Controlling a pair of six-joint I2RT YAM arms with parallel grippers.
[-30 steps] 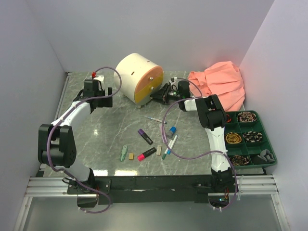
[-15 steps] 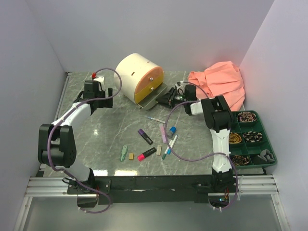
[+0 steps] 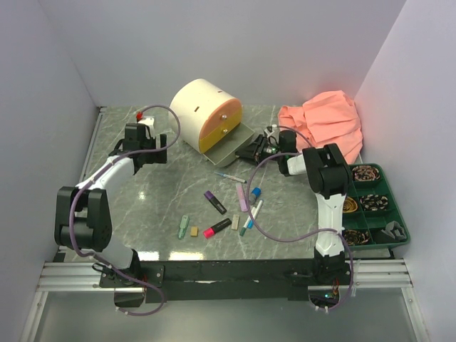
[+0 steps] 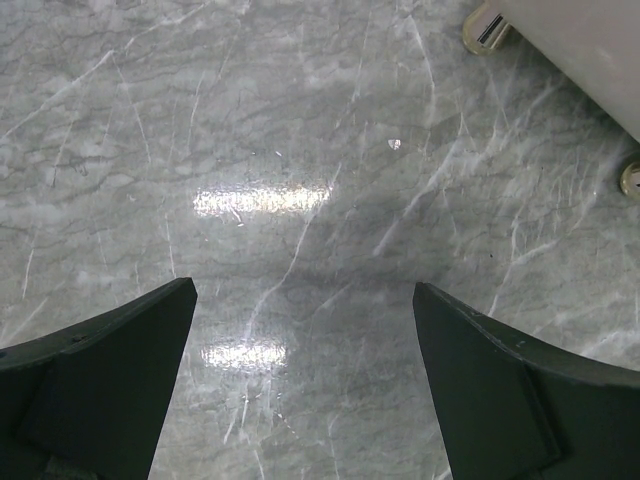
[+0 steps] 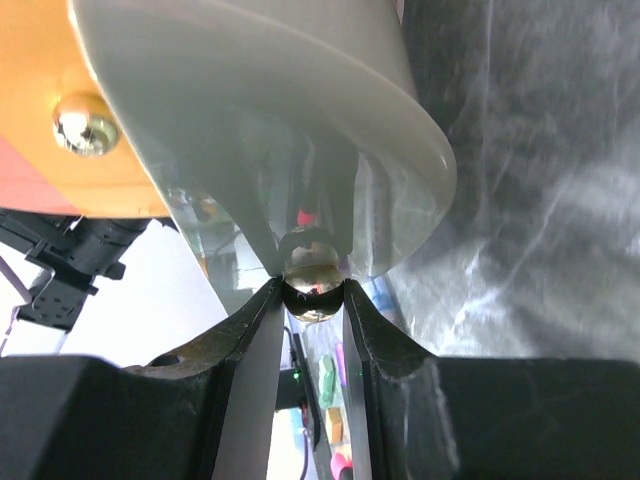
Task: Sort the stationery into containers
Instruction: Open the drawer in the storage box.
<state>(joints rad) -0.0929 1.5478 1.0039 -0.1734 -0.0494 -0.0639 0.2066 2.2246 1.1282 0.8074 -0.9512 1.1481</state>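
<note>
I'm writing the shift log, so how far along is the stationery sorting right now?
Done: the cabinet has its bottom drawer pulled out. In hand: the right pincer is shut on that drawer's knob; the left pincer hangs open over bare table. Left: all the sorting. The purple highlighter, pink-black highlighter, lilac marker and the other pieces lie on the table, none visibly in a drawer.

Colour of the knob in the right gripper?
Shiny silver knob; clearest in right wrist view.

Top camera overlooks the table (image 3: 157, 192); both wrist cameras sit close by the cabinet (image 3: 203, 107).
</note>
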